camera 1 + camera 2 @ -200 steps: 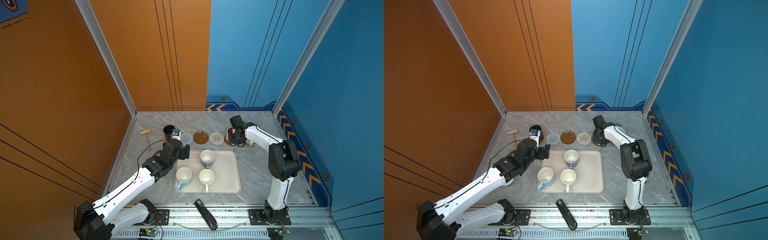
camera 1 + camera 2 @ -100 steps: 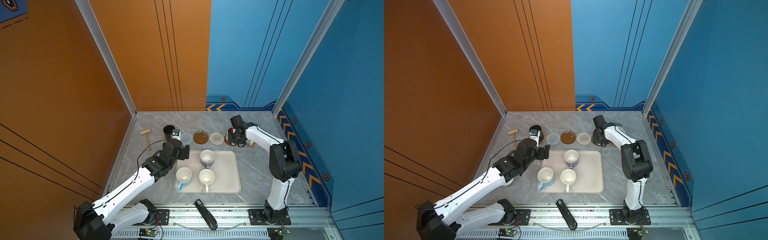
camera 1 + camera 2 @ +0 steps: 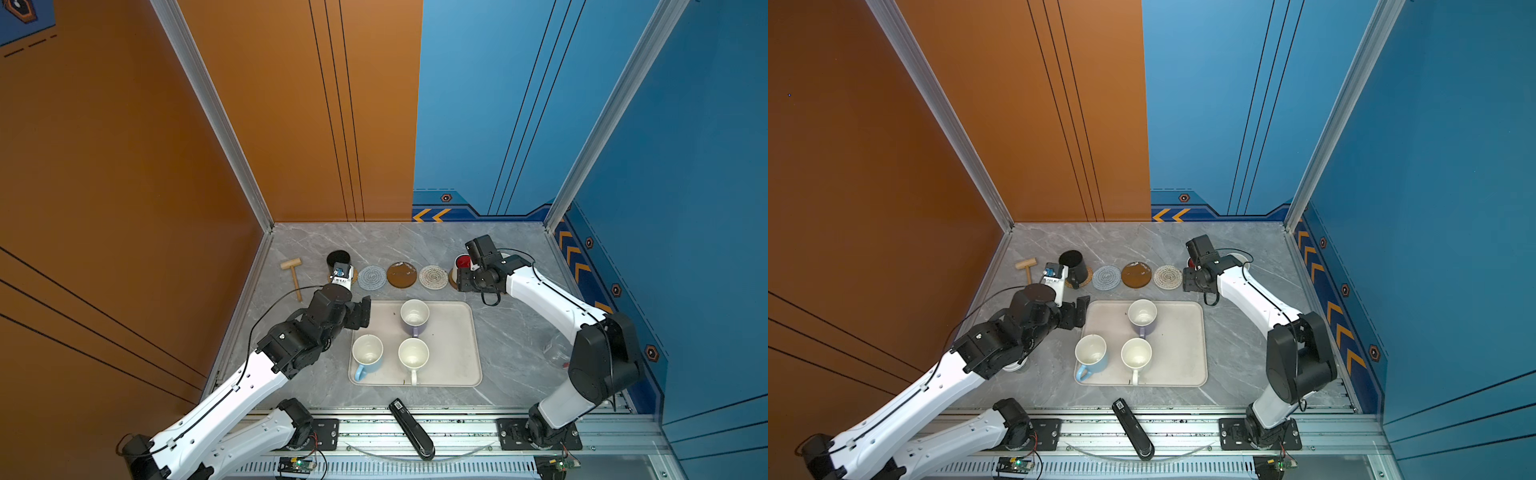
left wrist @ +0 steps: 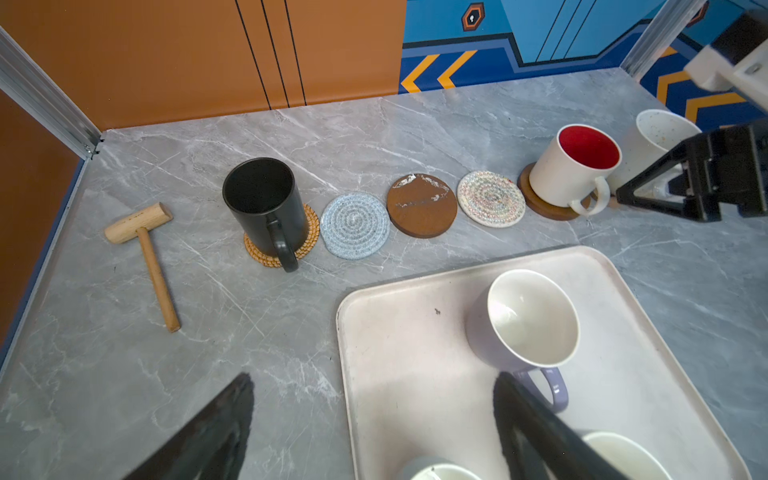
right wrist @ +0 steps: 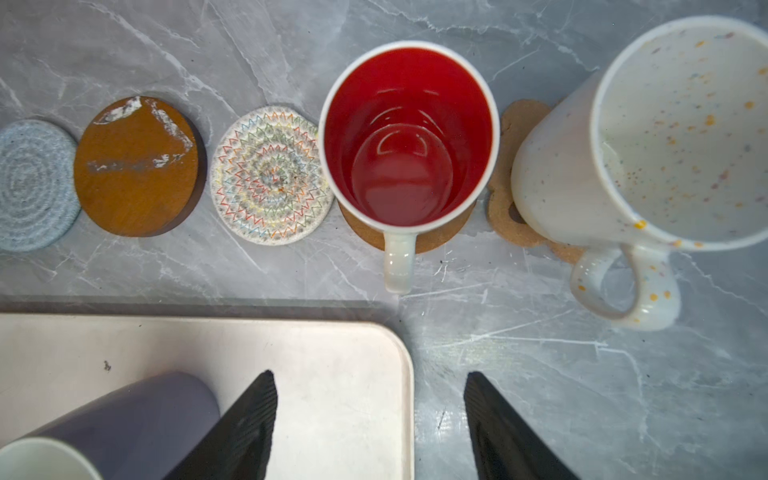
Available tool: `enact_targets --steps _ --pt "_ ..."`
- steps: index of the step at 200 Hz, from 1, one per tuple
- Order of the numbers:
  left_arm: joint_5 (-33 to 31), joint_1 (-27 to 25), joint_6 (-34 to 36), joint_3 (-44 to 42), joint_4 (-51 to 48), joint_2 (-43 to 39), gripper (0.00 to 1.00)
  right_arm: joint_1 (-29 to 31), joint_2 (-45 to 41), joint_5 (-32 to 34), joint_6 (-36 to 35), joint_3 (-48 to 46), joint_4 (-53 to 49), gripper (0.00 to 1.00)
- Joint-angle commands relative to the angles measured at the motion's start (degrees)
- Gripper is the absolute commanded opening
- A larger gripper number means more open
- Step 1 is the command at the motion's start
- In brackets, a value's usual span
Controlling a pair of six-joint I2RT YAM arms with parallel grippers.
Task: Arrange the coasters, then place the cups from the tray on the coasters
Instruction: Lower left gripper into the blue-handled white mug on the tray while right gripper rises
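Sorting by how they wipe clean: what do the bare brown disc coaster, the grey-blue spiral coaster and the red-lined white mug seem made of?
Bare brown disc coaster: likely wood, matte, with a thick dark edge and scuffed white patches.
Grey-blue spiral coaster: coiled fabric cord, soft and matte, rings visible.
Red-lined white mug: probably glazed ceramic, glossy highlights inside.

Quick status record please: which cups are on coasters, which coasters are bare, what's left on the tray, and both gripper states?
placed: black mug on rattan coaster; red-inside mug on brown disc; speckled mug on paw coaster
bare coasters: grey round, scuffed brown disc, white round
on tray: lavender mug, light blue mug, white mug
left gripper: open, empty
right gripper: open, empty
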Motion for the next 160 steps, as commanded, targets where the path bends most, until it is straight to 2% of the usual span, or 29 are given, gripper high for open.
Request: enact_targets --steps 1,40,82,89,160 --pt "-1.3 -2.4 -1.6 2.4 -7.6 -1.1 0.9 2.4 -3.9 3.5 1.9 -1.9 -0.1 0.72" --pt "-4.6 -9.0 -5.0 5.5 -17.0 0.9 0.88 5.2 -7.4 4.4 2.6 -3.2 0.4 0.73" --pt "-8.9 -16.5 -11.9 7.3 -25.6 2.4 0.87 7.1 -8.5 3.9 3.4 -4.8 2.5 0.74" --pt "-9.0 -17.3 -12.9 7.3 -26.3 2.3 0.83 7.4 -8.3 3.9 3.5 -5.0 2.9 0.74" --pt "-9.3 -22.2 -25.4 3.6 -33.3 2.1 0.79 9.5 -5.6 3.0 4.0 -4.3 5.5 0.74"
